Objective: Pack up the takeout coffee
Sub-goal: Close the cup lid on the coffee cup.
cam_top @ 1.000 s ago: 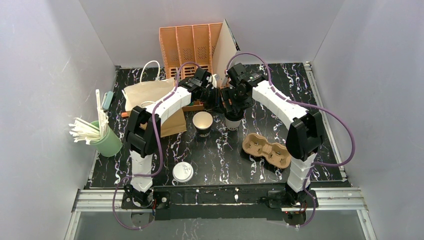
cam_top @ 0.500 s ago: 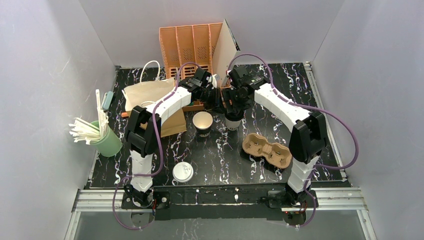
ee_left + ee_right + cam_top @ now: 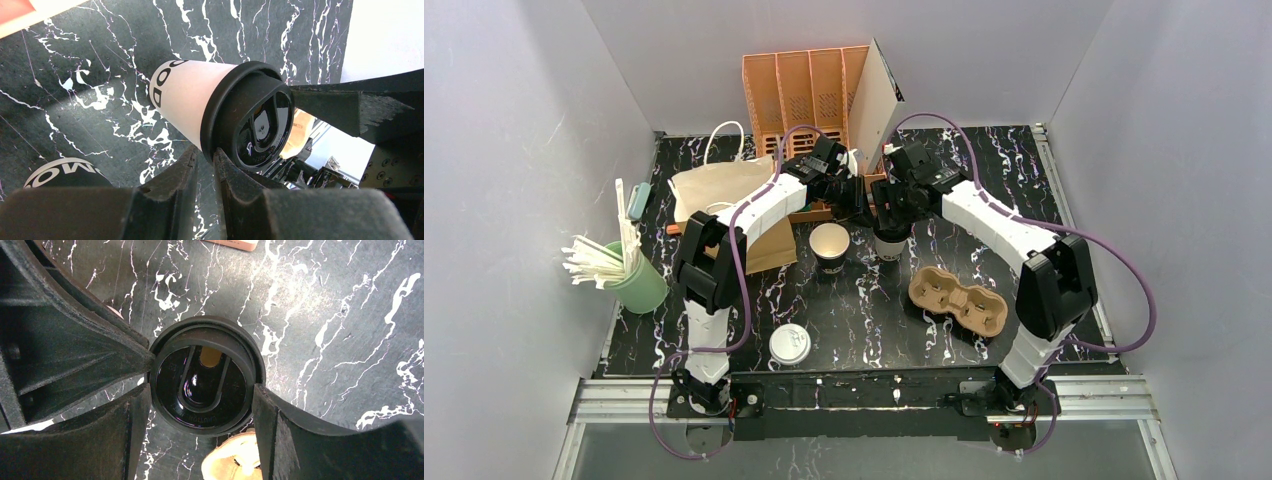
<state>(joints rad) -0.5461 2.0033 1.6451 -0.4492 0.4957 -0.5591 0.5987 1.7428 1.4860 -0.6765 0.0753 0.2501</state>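
Black, white-veined marble-look tabletop (image 3: pixel 874 320) is seen boxed in by pale grey walls. Between the fingers of the right pincer (image 3: pixel 202 390) a small white paper cup (image 3: pixel 185 100) stands upright, capped with a black round plastic lid (image 3: pixel 260 125). That pincer is spread wide from above. Its fingers (image 3: pixel 270 420) are laid against opposite sides of the lid's rim, so the cup is held at its top. The left pincer (image 3: pixel 205 159) is set against the rim from the side and narrowed to a slit. The rim appears to be nipped between its tips, one below and one above, though this cannot be told for certain.

The step in hand is judged to be the seating of the lid, or the taking-up of the capped cup. Where it is seen, the lid looks level and fully down.

For the next move, the rim would have to be released by the left pincer and that pincer drawn clear, so that the cup can be raised straight up. Since the grip lies on the lid rather than the cup wall, the lid could be pulled off. A brown moulded-pulp two-well carrier (image 3: pixel 957 297), the likely destination, lies well apart from the right pincer, to its right and nearer the arm bases. An open dark paper cup (image 3: pixel 830 263) stands near the left pincer on its base-ward side and should be avoided.
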